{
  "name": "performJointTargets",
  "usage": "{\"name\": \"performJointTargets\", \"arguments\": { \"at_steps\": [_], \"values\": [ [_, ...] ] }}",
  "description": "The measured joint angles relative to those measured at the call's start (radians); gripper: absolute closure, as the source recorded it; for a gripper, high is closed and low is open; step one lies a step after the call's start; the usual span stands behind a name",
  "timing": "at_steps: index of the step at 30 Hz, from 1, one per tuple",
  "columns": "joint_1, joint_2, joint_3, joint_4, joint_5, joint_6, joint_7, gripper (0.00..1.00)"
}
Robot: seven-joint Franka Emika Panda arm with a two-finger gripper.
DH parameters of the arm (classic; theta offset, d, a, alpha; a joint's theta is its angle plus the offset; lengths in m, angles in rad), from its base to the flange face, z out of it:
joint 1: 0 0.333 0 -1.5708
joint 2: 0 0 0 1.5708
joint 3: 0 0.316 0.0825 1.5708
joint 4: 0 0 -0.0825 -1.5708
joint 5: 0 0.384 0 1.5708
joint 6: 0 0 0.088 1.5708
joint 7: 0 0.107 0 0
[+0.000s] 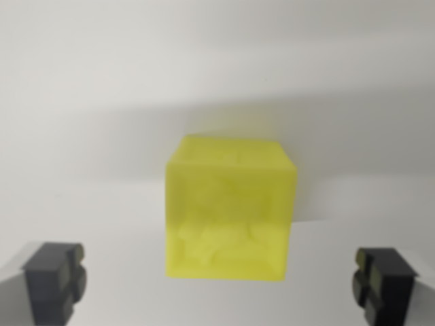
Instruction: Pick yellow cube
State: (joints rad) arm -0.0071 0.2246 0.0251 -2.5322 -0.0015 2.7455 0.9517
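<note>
A translucent yellow cube (230, 207) sits on a white surface in the middle of the wrist view, slightly blurred. My gripper (219, 282) is open, its two dark fingertips standing at the bottom corners: one fingertip (54, 280) at the wrist view's left, the other fingertip (382, 284) at the wrist view's right. The cube lies between and just beyond the fingertips, with wide gaps on both sides. Nothing touches the cube.
The white surface (102, 81) fills the whole picture. A soft grey shadow (353, 129) falls behind and to the right of the cube.
</note>
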Motion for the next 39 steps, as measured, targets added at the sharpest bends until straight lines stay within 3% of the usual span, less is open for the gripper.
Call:
{"name": "performJointTargets", "arguments": {
  "at_steps": [10, 27, 32, 33, 39],
  "values": [
    [0.0, 0.05, 0.0, -0.033, -0.013, 0.089, 0.022, 0.0],
    [-0.003, 0.182, -0.002, -0.008, -0.041, 0.199, 0.049, 0.0],
    [-0.005, 0.198, -0.001, -0.005, -0.05, 0.212, 0.057, 0.0],
    [-0.008, 0.199, 0.0, -0.005, -0.055, 0.213, 0.061, 1.0],
    [-0.008, 0.182, 0.001, -0.01, -0.054, 0.201, 0.059, 1.0]
  ]
}}
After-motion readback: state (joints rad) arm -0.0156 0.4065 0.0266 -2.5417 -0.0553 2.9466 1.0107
